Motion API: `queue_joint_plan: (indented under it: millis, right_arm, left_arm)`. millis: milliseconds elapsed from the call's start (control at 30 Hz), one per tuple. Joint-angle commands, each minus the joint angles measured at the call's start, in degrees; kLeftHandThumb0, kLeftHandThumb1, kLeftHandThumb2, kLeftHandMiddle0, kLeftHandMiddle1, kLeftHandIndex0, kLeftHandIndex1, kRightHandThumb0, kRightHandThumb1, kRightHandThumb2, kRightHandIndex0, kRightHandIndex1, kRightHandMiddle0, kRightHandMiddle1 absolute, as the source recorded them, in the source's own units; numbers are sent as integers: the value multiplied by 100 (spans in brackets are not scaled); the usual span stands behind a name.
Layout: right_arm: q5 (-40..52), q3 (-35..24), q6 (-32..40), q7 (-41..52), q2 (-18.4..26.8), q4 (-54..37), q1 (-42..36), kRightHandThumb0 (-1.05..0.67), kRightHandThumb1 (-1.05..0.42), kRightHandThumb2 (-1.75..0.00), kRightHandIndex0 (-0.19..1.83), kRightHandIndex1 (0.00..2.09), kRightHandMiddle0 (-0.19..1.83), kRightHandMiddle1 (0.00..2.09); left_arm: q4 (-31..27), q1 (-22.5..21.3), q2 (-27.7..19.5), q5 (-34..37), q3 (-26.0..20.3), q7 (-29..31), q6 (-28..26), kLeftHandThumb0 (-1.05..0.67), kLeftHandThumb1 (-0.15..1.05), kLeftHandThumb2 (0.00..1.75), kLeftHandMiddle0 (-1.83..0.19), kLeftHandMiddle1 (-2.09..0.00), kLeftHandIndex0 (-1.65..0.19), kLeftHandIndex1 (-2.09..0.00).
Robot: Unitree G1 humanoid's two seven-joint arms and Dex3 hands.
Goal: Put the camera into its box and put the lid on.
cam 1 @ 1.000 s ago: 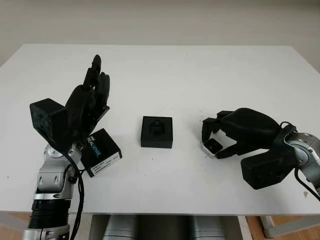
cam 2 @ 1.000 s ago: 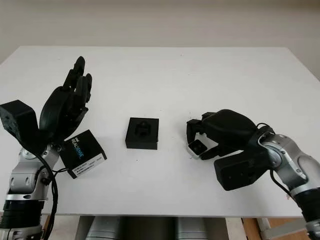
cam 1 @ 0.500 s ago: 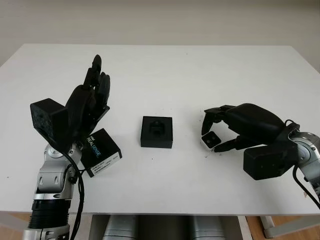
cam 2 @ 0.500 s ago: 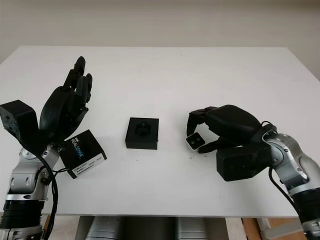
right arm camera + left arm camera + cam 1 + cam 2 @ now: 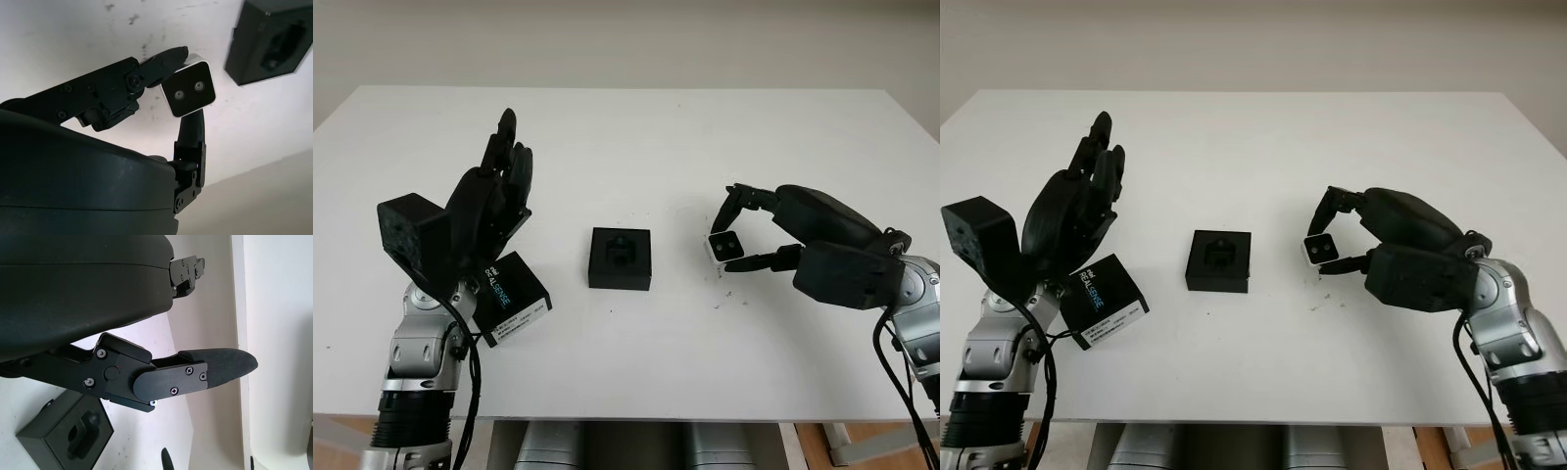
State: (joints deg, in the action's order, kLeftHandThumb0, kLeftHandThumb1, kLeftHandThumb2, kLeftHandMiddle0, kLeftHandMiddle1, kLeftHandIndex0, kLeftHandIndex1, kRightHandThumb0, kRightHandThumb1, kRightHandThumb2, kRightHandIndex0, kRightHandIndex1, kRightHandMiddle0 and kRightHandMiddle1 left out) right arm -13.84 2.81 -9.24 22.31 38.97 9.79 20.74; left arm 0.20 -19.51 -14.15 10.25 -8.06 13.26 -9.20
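Right hand: we see it pinching the small silver camera above the white table | open black box: centre, apart | left hand: open, raised over black lid

White table against a plain pale wall

**Open tabletop between camera and box**

Bare tabletop lies between the open box and the right hand holding the camera. Left of the box, its lid sits under the raised, open left hand.
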Motion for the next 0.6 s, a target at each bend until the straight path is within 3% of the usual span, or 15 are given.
queue_joint_plan:
  millis: [0,367,567]
  right_arm:
    - [213,-132,129,18,-164,-86,169,-37,-94,-5,23,5,29,169]
    - [385,22,1000,23,-669,-284,582,-42,-96,-6,20,4,26,171]
    - [383,50,904,-178,-1021,-188,650,-41,-96,-5,21,5,29,174]
  left_arm:
    - [-105,34,-3,-11,-3,-11,44,-84,105,58,19,0,19,0]
    - [-132,63,22,-34,1,-54,66,-84,105,58,19,0,19,0]
    - [-172,79,31,-32,14,-81,40,-84,105,58,19,0,19,0]
